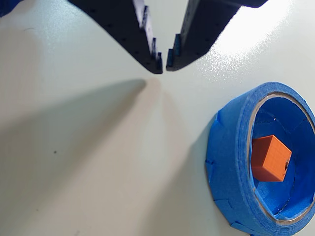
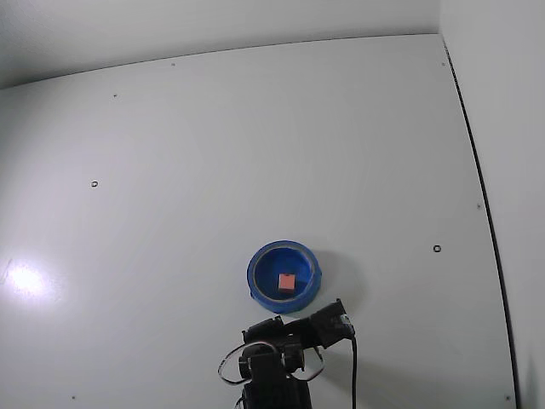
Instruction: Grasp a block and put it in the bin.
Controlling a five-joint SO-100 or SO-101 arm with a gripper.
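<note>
Inside bin (image 1: 231, 162): block (image 1: 269, 158), apparently loose.

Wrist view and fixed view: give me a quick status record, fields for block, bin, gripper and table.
block: orange-red cube lying inside the bin, tilted in the wrist view
bin: round blue container, upright on the table
gripper: empty, tips nearly closed with a thin gap, off to the side of the bin, not touching it
table: plain white surface; nothing else loose in sight
task state: block appears delivered

bright | glare on table (image 2: 24, 279) (left) | soft claw (image 1: 164, 68) shadow | sharp
</note>
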